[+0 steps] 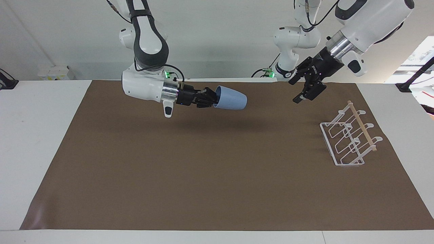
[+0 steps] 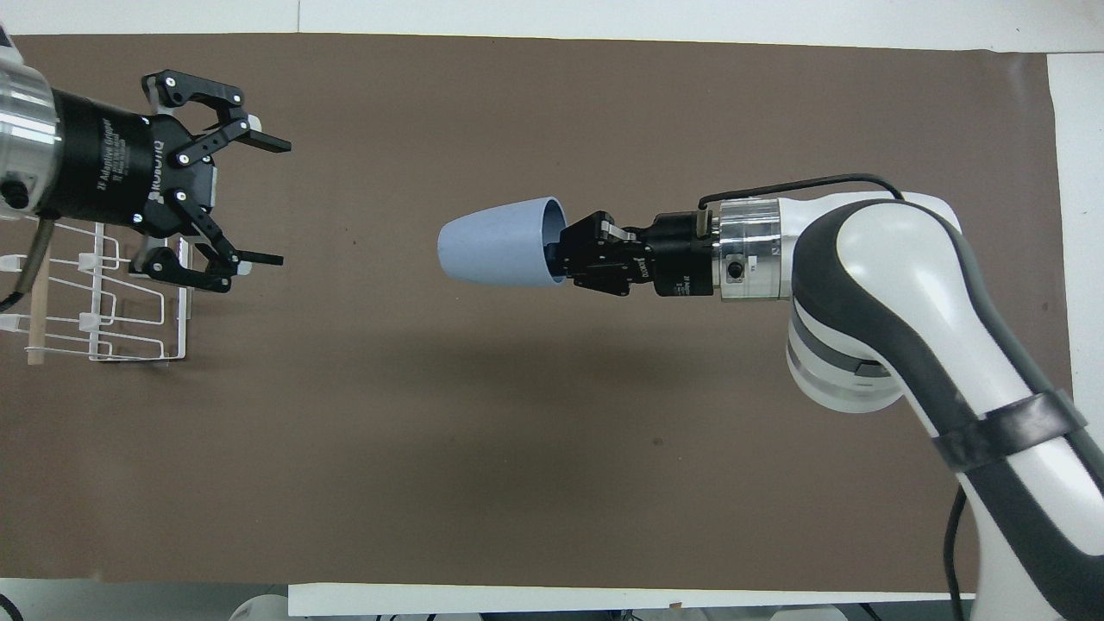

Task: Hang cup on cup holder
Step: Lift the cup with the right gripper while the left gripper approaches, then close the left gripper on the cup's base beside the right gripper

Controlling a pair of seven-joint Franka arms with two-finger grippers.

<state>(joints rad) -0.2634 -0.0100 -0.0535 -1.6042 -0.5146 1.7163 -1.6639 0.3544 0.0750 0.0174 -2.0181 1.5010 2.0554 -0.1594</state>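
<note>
I have the right gripper (image 1: 213, 97) (image 2: 561, 252) up in the air over the middle of the brown mat (image 1: 217, 176) (image 2: 552, 483), clamped on the rim of the cup (image 1: 230, 98) (image 2: 496, 241), one finger inside it and one outside. The cup lies on its side in that grip, base pointing toward the left arm's end of the table and clear of the mat. My left gripper (image 1: 300, 89) (image 2: 259, 200) hangs over the mat just beside the cup holder (image 1: 349, 139) (image 2: 103, 297), fingers spread wide with nothing between them, facing the cup. The cup holder stands on the mat at the left arm's end of the table, wooden rod (image 1: 362, 126) (image 2: 36, 293) across its top, its prongs bare.
</note>
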